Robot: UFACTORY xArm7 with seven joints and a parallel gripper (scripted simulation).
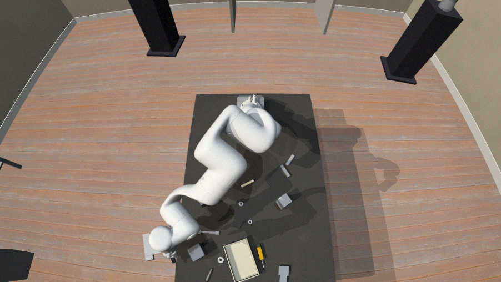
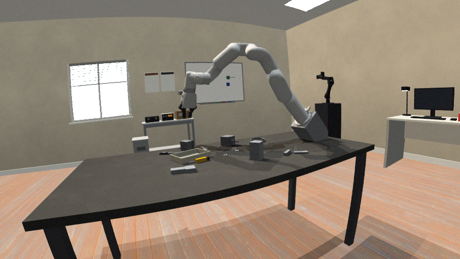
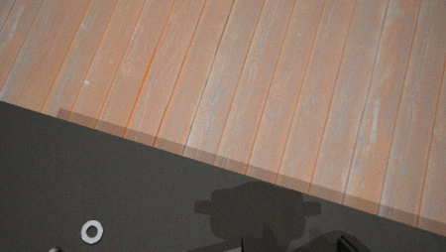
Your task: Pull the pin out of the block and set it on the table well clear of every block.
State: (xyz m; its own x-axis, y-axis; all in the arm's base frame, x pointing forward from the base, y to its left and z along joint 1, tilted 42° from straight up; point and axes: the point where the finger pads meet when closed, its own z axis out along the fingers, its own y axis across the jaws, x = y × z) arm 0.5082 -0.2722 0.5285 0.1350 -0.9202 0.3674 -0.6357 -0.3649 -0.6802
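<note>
The pin (image 1: 209,232) (image 2: 236,140) is a short grey rod sticking sideways out of a dark grey block (image 2: 227,140). In the overhead view the arm's forearm hides that block. My gripper (image 1: 172,258) (image 2: 187,112) hangs high above the table's far edge, up and to the left of the pin's block, well apart from it. Its fingers are partly closed with nothing between them. In the wrist view only the two fingertips show at the bottom, with my gripper (image 3: 294,245) over the dark table (image 3: 99,169) and the wooden floor beyond the edge.
A second grey block (image 1: 196,251) (image 2: 186,144) stands near the gripper, a third (image 1: 284,200) (image 2: 256,150) mid-table. A cream tray (image 1: 241,258) (image 2: 188,155), a yellow tool (image 1: 259,252), washers (image 1: 220,259) (image 3: 91,231), bolts and small grey bars lie scattered.
</note>
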